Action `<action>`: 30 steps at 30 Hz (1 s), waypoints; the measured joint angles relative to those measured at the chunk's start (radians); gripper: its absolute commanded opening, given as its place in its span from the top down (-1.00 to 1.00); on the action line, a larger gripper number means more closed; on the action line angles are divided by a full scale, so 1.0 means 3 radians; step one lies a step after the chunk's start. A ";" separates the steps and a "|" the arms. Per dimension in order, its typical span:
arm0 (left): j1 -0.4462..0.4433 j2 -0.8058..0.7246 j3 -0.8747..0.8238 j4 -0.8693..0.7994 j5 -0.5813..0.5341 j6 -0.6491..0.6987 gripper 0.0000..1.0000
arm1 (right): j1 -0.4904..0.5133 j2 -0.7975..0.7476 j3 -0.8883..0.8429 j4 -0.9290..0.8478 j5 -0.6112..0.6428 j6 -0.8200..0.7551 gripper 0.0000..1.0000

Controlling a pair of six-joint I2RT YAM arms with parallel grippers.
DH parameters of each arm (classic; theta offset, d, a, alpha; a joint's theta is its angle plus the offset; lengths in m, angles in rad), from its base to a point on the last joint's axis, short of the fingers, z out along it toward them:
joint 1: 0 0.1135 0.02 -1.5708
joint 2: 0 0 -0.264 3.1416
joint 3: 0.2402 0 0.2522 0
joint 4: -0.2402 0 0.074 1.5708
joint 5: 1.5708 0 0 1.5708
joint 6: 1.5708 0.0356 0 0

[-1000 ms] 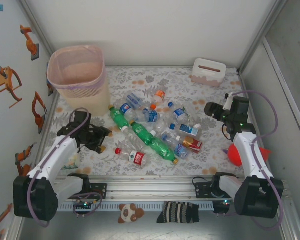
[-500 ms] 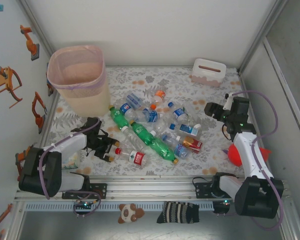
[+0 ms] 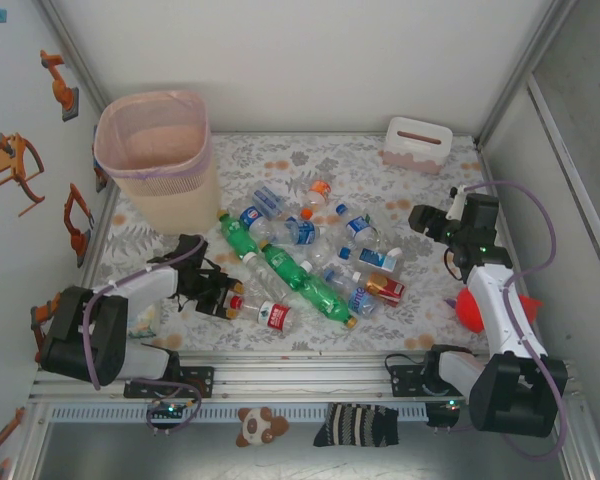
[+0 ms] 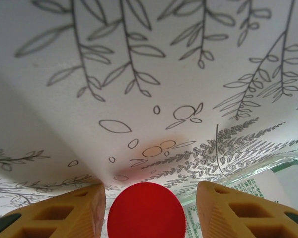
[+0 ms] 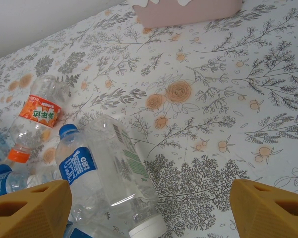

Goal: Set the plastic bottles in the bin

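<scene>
Plastic bottles (image 3: 310, 250) lie in a heap mid-table, among them three green ones (image 3: 305, 280). A clear bottle with a red label (image 3: 265, 312) lies nearest the front. Its red cap (image 4: 146, 210) sits between the fingers of my left gripper (image 3: 223, 298) (image 4: 150, 191). The left finger is close against the cap, and a gap shows at the right finger (image 4: 223, 208). My right gripper (image 3: 425, 222) (image 5: 149, 191) hangs open over the heap's right side, above a clear white-capped bottle (image 5: 119, 168) and a blue-labelled one (image 5: 77, 166). The bin (image 3: 158, 160) stands at the back left.
A white slotted box (image 3: 417, 143) (image 5: 184, 10) stands at the back right. A small red carton (image 3: 385, 288) lies among the bottles. A red object (image 3: 470, 310) sits by the right arm. Walls close in left and right.
My left arm has swung right and down to the red-capped bottle, and its jaws have narrowed around the cap. The right arm has stayed put.
</scene>
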 measured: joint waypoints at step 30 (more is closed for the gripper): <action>-0.0018 -0.0413 0.0599 -0.0646 -0.0505 0.0468 0.36 | 0.0000 -0.0037 0.0000 -0.0006 0.0000 -0.0001 -0.64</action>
